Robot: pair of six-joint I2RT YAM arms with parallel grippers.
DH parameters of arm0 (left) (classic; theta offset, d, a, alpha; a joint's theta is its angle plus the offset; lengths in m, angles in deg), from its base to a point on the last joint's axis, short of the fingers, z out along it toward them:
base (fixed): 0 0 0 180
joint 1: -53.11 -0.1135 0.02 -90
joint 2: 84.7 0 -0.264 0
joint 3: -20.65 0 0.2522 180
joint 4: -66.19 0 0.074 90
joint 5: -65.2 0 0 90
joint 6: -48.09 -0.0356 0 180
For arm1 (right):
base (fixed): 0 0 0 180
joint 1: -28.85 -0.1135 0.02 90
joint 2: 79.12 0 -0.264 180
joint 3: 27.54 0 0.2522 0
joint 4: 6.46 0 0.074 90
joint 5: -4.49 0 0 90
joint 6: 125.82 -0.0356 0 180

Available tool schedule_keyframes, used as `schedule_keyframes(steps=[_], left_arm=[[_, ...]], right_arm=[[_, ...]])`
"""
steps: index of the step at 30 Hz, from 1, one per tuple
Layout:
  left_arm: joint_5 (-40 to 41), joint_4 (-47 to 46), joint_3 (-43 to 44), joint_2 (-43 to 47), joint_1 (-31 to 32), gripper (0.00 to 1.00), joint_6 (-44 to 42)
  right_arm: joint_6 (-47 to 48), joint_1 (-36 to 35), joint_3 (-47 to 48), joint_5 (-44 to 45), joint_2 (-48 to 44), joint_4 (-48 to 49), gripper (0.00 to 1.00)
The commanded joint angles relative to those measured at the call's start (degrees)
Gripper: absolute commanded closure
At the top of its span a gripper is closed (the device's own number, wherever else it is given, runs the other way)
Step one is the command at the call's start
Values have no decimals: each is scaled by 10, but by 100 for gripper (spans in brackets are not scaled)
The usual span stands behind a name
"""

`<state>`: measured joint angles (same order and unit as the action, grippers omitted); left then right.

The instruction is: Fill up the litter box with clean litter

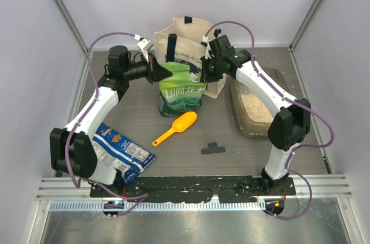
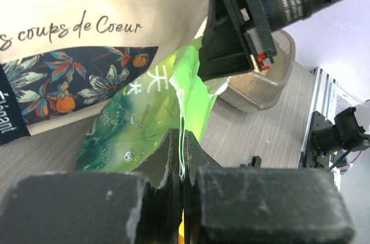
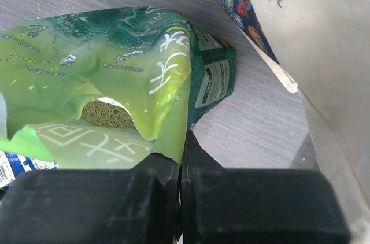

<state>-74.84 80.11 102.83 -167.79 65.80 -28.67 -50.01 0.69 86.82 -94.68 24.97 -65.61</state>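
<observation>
Your left claw [image 1: 155,70] and right claw [image 1: 203,74] are both clamped on the top edge of the green-and-white pouch [image 1: 182,96], which stands on the bench [image 1: 231,160] in front of the tote bag [image 1: 185,39]. Its mouth gapes, with granules [image 3: 107,114] showing inside. The litter box [image 1: 236,111] sits to its right, with only a thin layer of clean litter [image 1: 258,105] on its floor. Most of the filling looks left to do. The orange scoop [image 1: 176,128] lies apart from both claws.
</observation>
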Motion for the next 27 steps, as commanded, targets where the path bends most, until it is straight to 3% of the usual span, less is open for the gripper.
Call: schedule_keyframes(steps=[1, 8, 14, 15, 17, 18, 20, 27], left_arm=[[14, -107, 79, -3, -14, 100, -3], [18, -121, 134, -33, -14, 100, 14], [-14, -73, 107, -46, -14, 100, -31], [-15, -75, 99, -45, -14, 100, -31], [-17, -82, 84, -37, -12, 98, -30], [-17, -82, 85, -37, -12, 98, -30], [-17, -82, 85, -36, -11, 98, -25], [-16, -97, 79, -32, -4, 96, -4]], right_arm=[[-6, 31, 11, 87, -87, -1, 99], [-24, 33, 2, 121, -108, -24, 99], [-29, 46, -55, 47, -102, -8, 96], [-23, 47, -59, 40, -103, -7, 77], [17, 49, -67, 22, -105, 6, 52], [31, 50, -66, 23, -105, 10, 47], [65, 52, -58, 25, -100, 20, 40], [139, 44, 11, -33, -54, 0, 34]])
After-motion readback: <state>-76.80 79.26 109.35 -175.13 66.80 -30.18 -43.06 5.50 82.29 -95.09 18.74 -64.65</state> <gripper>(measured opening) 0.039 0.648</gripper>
